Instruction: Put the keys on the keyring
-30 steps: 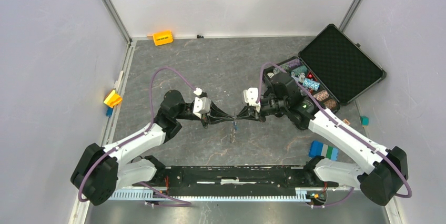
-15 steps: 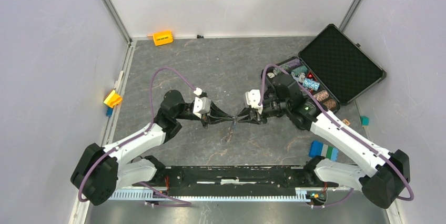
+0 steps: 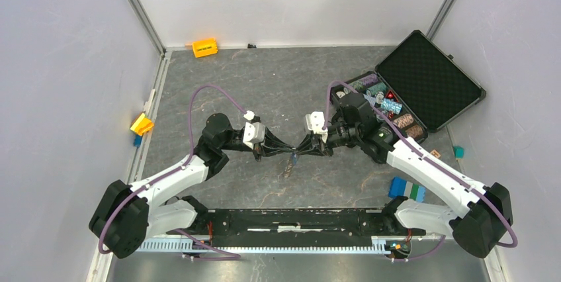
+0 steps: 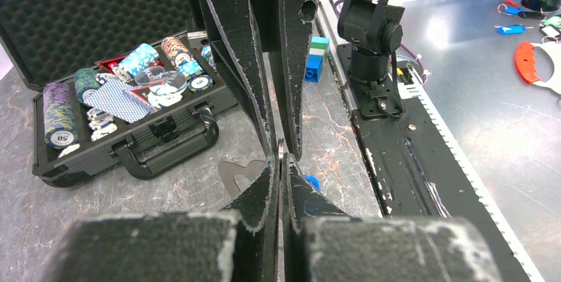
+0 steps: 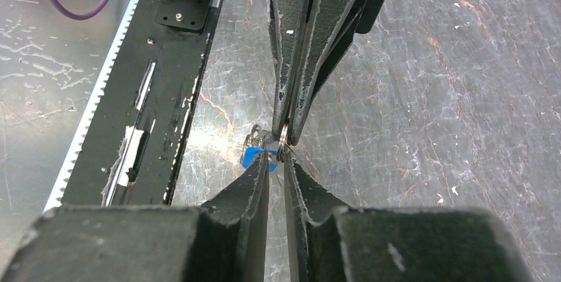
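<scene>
Claws meet tip to tip above the middle of the tabletop (image 3: 264, 83)

The left claw (image 4: 280, 177) is pressed together on the thin keyring (image 5: 283, 141), held edge-on. The right claw (image 5: 278, 171) has its fingers narrowly parted right at the ring. A blue key tag (image 5: 253, 157) hangs just beside it.

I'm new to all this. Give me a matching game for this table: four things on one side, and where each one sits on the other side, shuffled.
Things
1. orange block
2. black case
3. keyring
4. blue and green blocks

Places
A. front right of the table
B. centre
C. far edge, left of centre
D. right edge, lying open with chips inside

Pairs: 1-C, 2-D, 3-B, 4-A
</scene>
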